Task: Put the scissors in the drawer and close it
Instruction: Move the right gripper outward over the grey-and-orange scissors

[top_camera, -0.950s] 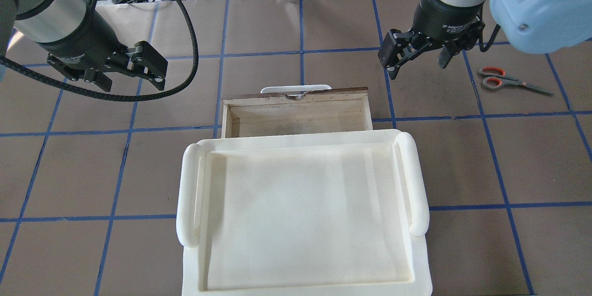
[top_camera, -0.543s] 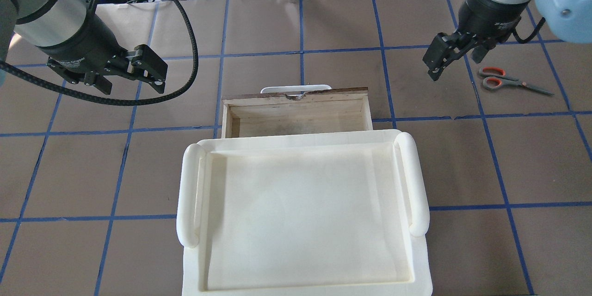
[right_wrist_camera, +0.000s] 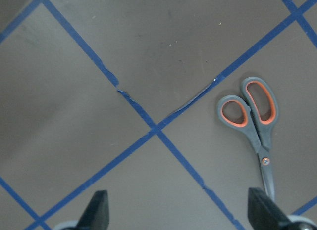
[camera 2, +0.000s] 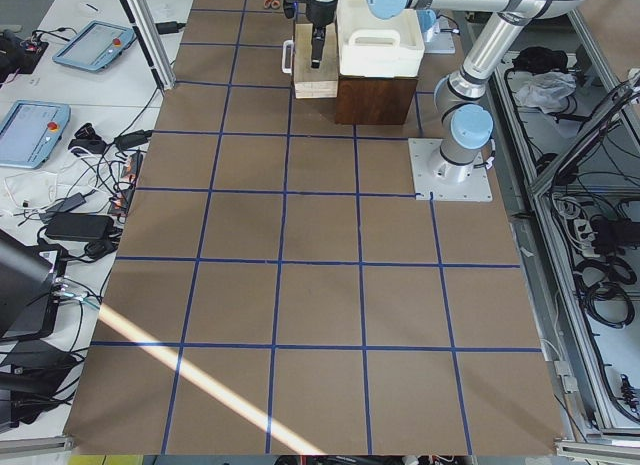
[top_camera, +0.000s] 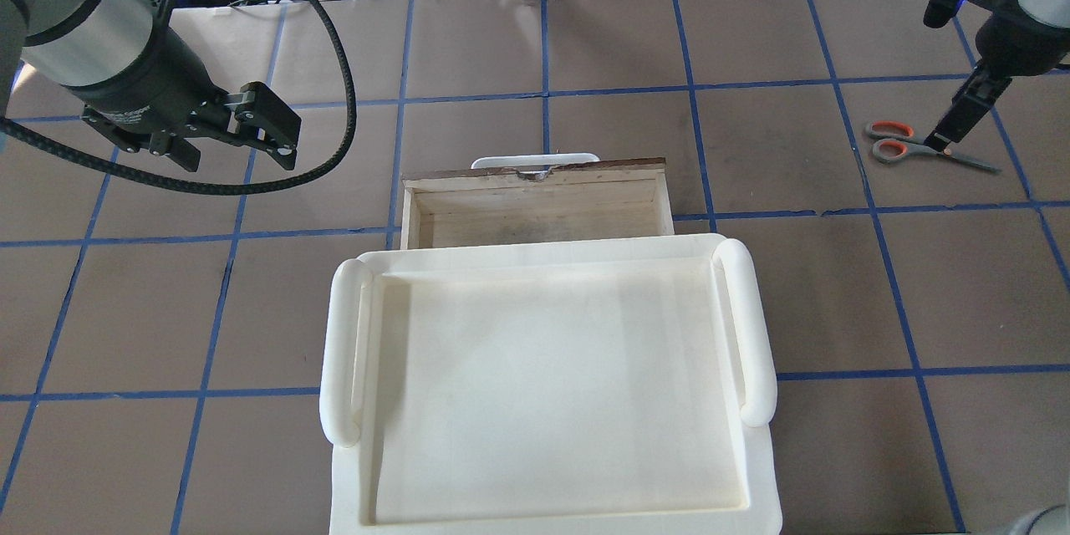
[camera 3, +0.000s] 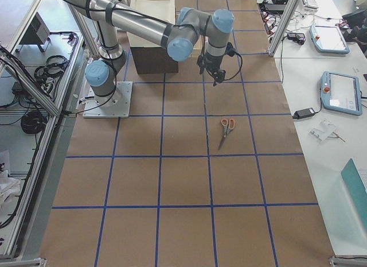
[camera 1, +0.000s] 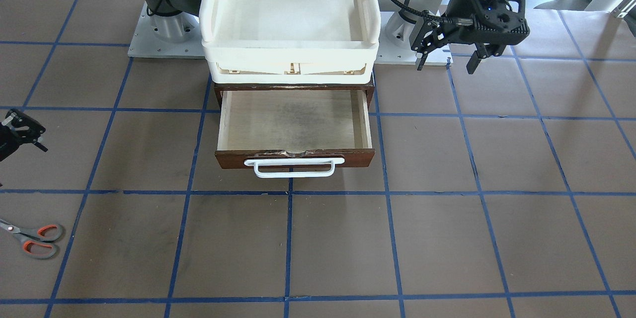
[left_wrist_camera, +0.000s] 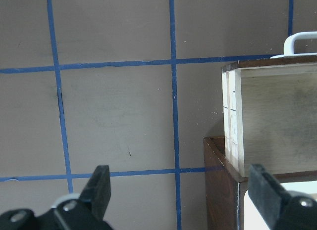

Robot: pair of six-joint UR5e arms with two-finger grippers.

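Note:
The scissors [top_camera: 919, 146] lie flat on the table at the far right, apart from the drawer; they also show in the front view [camera 1: 32, 239] and the right wrist view [right_wrist_camera: 255, 121]. The drawer [top_camera: 535, 221] is pulled open, its pale interior [camera 1: 293, 121] bare, with the white bar handle [camera 1: 293, 166] on its front. My right gripper [top_camera: 945, 138] hovers over the scissors, open and empty [right_wrist_camera: 178, 215]. My left gripper [top_camera: 238, 146] is open and empty, above the table to the left of the drawer [left_wrist_camera: 181, 200].
A cream-white plastic tray [top_camera: 756, 334] sits on top of the dark cabinet [left_wrist_camera: 218, 175] that holds the drawer and hides the drawer's rear part from overhead. Blue tape lines grid the brown table. Cables and devices lie past the far edge.
My right arm has swung right and away from the drawer, ending above the scissors. The left gripper has hardly moved. The drawer and the scissors lie as before.

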